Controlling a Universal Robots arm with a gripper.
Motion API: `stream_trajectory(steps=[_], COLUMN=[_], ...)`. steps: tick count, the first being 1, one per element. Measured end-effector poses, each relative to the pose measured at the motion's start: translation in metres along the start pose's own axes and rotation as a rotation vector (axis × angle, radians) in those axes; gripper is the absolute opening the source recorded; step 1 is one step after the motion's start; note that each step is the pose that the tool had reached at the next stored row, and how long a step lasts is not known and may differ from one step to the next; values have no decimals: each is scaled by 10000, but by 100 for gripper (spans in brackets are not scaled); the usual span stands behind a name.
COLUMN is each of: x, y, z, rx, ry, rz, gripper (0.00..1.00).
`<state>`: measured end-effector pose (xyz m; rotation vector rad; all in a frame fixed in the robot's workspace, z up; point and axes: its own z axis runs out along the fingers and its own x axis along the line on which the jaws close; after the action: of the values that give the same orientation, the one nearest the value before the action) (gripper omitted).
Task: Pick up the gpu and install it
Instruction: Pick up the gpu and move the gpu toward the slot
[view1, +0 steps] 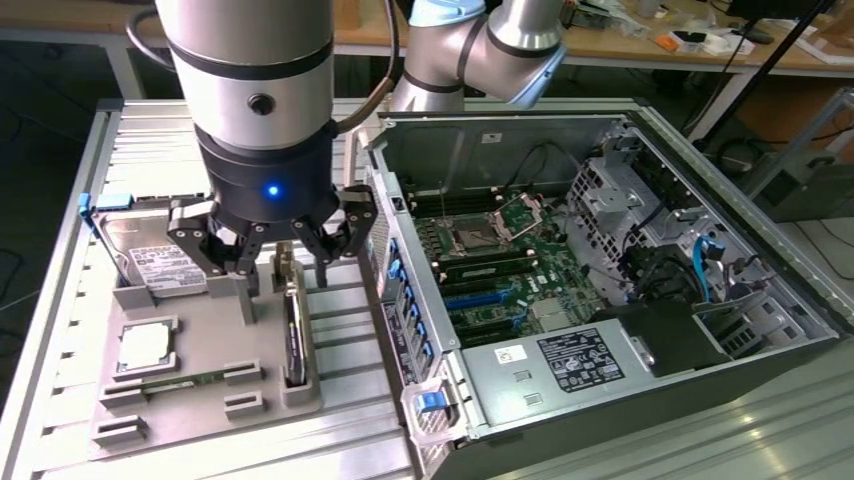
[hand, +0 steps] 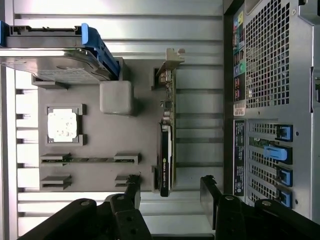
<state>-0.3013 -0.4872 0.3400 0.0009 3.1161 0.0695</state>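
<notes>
Gripper (view1: 274, 265), jaws wide and empty, hovers above the on-edge gpu (view1: 294, 335) at its twelve o'clock in the exterior view; best centred astride the card before closing.

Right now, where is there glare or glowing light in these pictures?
Wrist view: glare whitens the top of the hard drive and the processor chip. Exterior view: a small blue light glows on the gripper, above the dark gpu.
</notes>
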Motion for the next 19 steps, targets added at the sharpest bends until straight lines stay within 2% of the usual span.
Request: stream_trajectory(steps=[19], x=[-6], y=[35], z=[231], rx=[-2], ry=[3], rz=[-67], gripper=[60])
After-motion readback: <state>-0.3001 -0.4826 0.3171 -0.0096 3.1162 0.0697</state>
